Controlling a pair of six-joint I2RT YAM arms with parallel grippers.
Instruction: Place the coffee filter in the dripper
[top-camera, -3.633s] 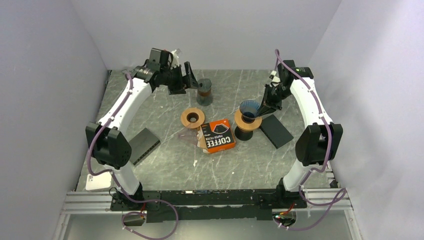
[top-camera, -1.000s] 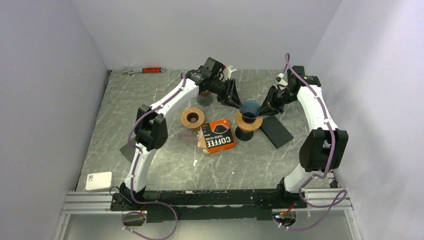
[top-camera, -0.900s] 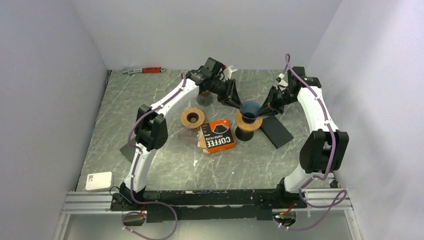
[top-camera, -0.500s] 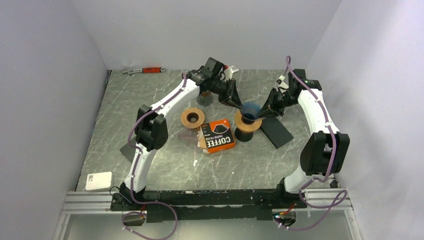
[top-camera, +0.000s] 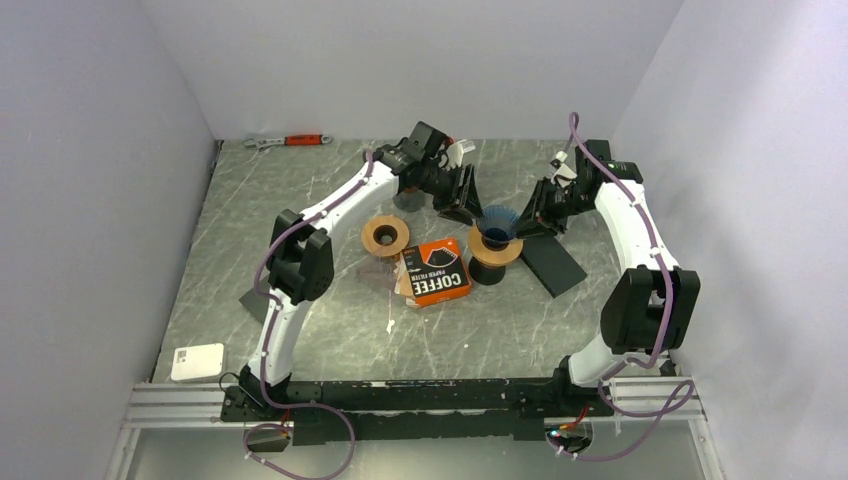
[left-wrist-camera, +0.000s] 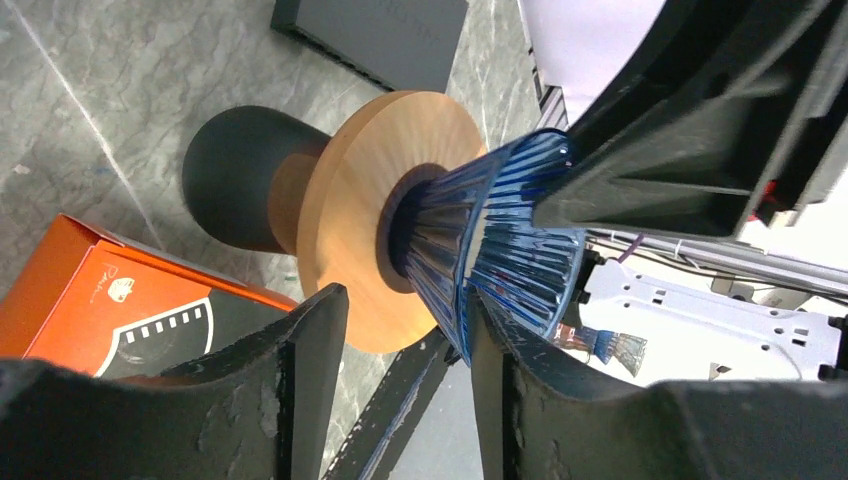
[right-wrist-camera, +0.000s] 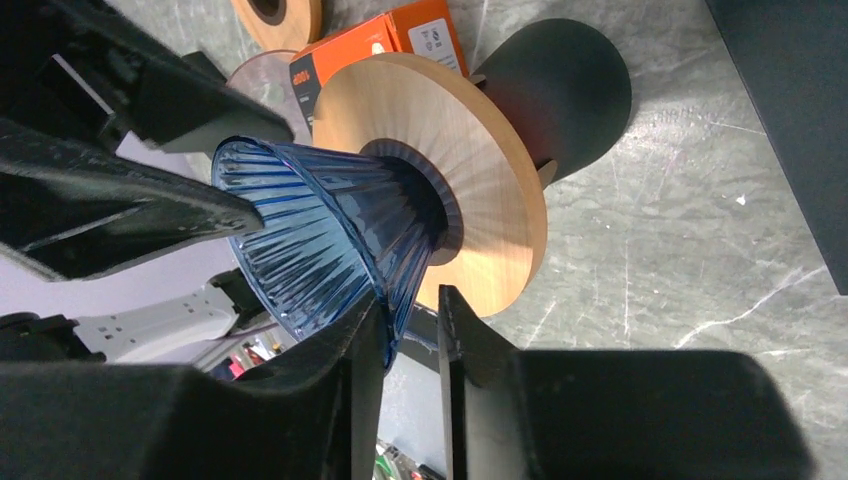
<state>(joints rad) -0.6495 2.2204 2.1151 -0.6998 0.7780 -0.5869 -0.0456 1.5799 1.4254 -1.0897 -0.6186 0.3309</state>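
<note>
The dripper is a blue ribbed glass cone (top-camera: 497, 220) seated in a wooden ring on a black stand (top-camera: 487, 268). It also shows in the left wrist view (left-wrist-camera: 500, 235) and the right wrist view (right-wrist-camera: 320, 225). My left gripper (top-camera: 466, 203) (left-wrist-camera: 407, 295) is open at the cone's left side, with one finger touching the rim. My right gripper (top-camera: 527, 220) (right-wrist-camera: 412, 298) has its jaws narrowly apart around the right rim; the glass touches one finger and a gap shows at the other. The orange coffee filter box (top-camera: 437, 271) lies left of the stand. Loose paper filters show at the box's left edge.
A second wooden ring (top-camera: 385, 236) lies left of the box, with clear plastic beside it. A dark cup (top-camera: 405, 198) stands behind my left arm. A black slab (top-camera: 552, 263) lies right of the dripper. A grey slab (top-camera: 252, 300), a white box (top-camera: 196, 362) and a red wrench (top-camera: 292, 141) also show.
My left arm swung from the back left over to the dripper's left rim. In the last second the left gripper dropped slightly and the dripper shifted a little toward the near left.
</note>
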